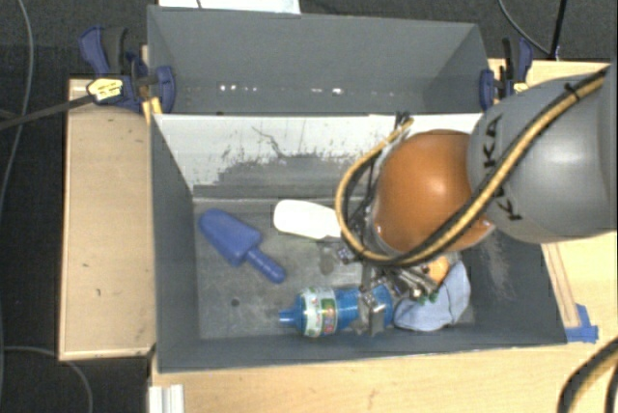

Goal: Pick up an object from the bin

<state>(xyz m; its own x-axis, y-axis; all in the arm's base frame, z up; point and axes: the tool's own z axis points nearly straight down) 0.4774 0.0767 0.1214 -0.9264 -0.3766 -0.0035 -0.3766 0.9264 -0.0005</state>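
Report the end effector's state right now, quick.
End effector: open or closed cannot be told; it is down at the blue bottle lying near the front of the bin.

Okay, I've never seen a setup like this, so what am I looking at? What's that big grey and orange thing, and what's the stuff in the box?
This is a single camera looking down, slightly from one side, into a grey metal bin. The big grey shape coming in from the right is a robot arm. The orange dome and the cables around it are parts of the arm. At its tip is the gripper, low near the bin's front and right at a blue bottle lying on its side. Next to the bottle, on the right, is a light blue cloth. Further left lies a blue scoop, and behind the bottle there is a white object. I cannot tell from this picture whether the gripper has hold of anything.
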